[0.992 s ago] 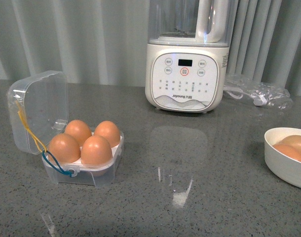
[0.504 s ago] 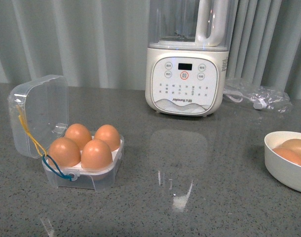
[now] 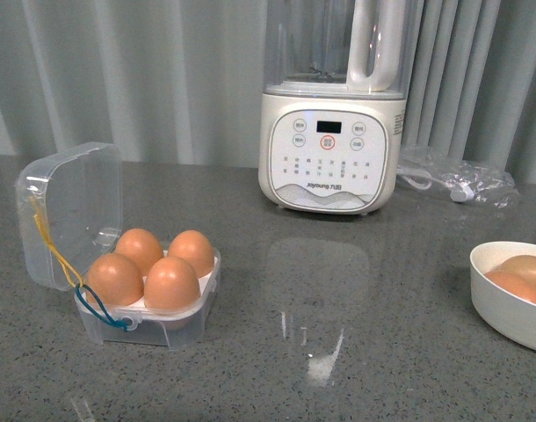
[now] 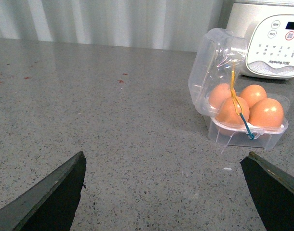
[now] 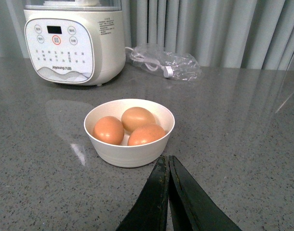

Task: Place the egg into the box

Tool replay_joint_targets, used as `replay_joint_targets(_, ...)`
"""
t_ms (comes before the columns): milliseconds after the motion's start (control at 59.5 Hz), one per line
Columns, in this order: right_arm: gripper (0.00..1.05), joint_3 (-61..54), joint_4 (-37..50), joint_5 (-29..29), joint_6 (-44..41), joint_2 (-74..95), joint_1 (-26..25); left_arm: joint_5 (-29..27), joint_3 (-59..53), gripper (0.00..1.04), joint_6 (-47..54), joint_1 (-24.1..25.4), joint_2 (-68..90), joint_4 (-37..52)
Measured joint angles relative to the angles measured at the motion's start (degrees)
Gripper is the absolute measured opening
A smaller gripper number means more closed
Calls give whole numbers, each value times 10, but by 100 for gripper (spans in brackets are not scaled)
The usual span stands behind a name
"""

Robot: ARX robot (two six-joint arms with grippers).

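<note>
so the box [image 3: 162, 330] sits on the left side of the table [image 3: 365, 360] with its clear lid [image 3: 70, 211] swung open and standing up on the far-left side. all four holes of the white tray are filled, four brown eggs [image 3: 172, 281] sitting upright, two in front and two behind. they all look alike, so i can't tell which one is the task's own. a yellow loop runs down across the lid and a blue loop hangs at the front left corner.

the left gripper [image 4: 165, 159] has its fingers [image 4: 50, 197] spread wide apart, low over bare table, with the box a bit ahead of it and off to one side.

the right gripper [image 5: 167, 161] has its fingers pressed together, with the tips just in front of the white bowl [image 5: 130, 156]. i can't tell if they touch the rim. the bowl holds three more brown eggs [image 5: 108, 130] and sits well apart from the box, over at the right edge of the table.

at the back there's a white blender [image 3: 331, 149] with a button panel, and beside it on the right a crumpled clear bag [image 3: 457, 176] with a cord inside. grey curtain [image 3: 162, 79] behind everything.
</note>
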Motion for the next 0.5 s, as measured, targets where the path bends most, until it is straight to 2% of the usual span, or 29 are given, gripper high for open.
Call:
replay_joint_targets(404, 3, 0, -61, 0, 0, -61, 0, 0, 0, 98, 0, 0, 0, 0)
replay_joint_targets(504, 3, 0, -153, 0, 0, -131, 0, 0, 0, 98, 0, 0, 0, 0)
